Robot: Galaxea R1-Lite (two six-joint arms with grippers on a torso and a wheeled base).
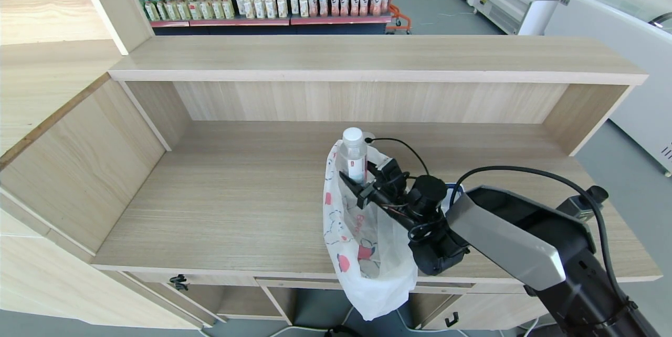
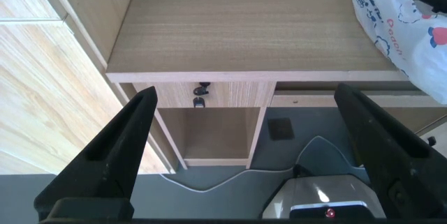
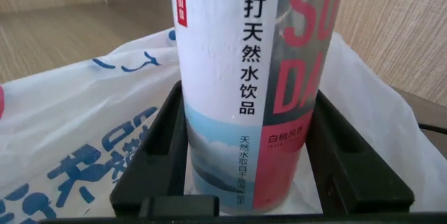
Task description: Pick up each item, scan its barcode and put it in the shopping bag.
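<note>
Right arm [image 1: 514, 242]: silver-grey shell over black links, looping black cables [image 1: 525, 171], matte black gripper [image 1: 363, 178].

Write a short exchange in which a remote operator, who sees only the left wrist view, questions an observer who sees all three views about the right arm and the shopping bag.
Operator: My view catches just a piece of the shopping bag. Does the right arm hold anything?
Observer: Not firmly now. The right gripper is opening around a clear bottle with a white cap.
Operator: How does the bottle stand relative to the bag?
Observer: It is upright at the far end of the bag's open mouth, and the right wrist view shows bag plastic directly beneath it.
</note>
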